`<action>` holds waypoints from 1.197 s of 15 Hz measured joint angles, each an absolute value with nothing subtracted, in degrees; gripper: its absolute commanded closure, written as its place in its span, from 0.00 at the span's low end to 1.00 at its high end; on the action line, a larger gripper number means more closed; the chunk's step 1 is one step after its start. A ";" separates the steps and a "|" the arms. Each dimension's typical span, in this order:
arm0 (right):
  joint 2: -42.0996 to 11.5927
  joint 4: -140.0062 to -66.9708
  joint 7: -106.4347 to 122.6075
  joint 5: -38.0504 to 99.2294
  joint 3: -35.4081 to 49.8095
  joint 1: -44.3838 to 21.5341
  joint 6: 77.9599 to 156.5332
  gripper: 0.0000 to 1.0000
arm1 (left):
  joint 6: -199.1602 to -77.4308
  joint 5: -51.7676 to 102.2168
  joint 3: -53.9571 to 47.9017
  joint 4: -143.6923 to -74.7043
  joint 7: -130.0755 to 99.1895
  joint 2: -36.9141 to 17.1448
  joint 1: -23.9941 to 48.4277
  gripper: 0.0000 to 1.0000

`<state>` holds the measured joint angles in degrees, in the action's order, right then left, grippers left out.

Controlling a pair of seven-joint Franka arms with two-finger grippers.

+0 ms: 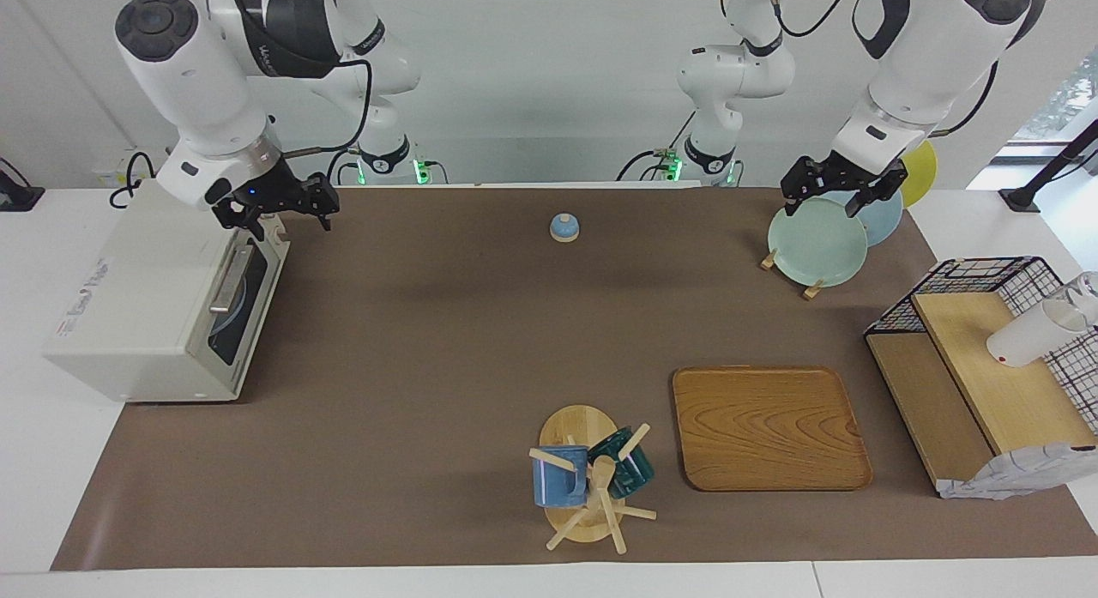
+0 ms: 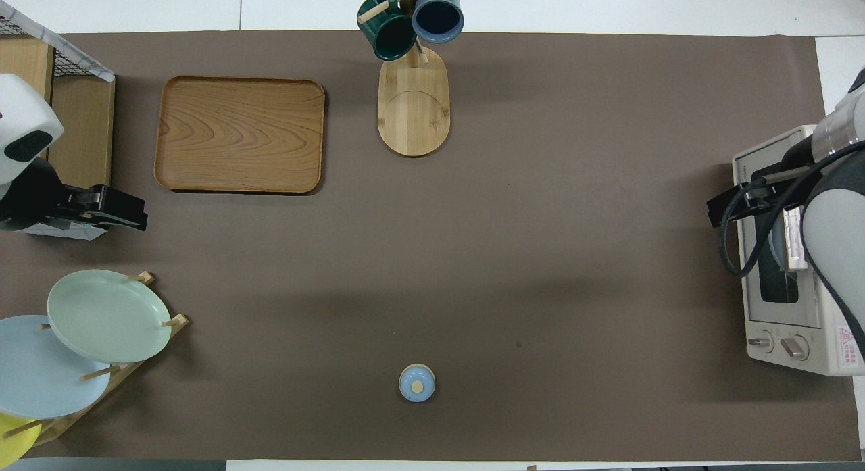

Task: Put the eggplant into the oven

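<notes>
The brown table mat [image 1: 446, 341] carried a boxy cream oven [image 1: 146, 306] at the right arm's end, its glass door shut; the eggplant could not be seen in either view. A slatted wooden rack [image 2: 101, 373] at the left arm's end held 3 glossy round plates [image 2: 105, 315]. A flat wooden tray [image 1: 768, 426] lay bare. A wooden mug stand [image 1: 583, 495] carried 2 mugs [image 1: 558, 478]. The right gripper [image 1: 279, 205] hung spread and holding nothing over the oven's top edge. The left gripper [image 1: 836, 190] waited, spread, over the plates.
</notes>
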<state>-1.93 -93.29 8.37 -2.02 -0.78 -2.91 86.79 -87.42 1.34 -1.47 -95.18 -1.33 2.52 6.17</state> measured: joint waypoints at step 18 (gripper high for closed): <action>-0.07 -92.00 5.99 -1.98 -1.29 -2.69 86.81 0.00 | -87.42 1.34 -1.47 -95.18 -1.33 2.52 6.17 0.00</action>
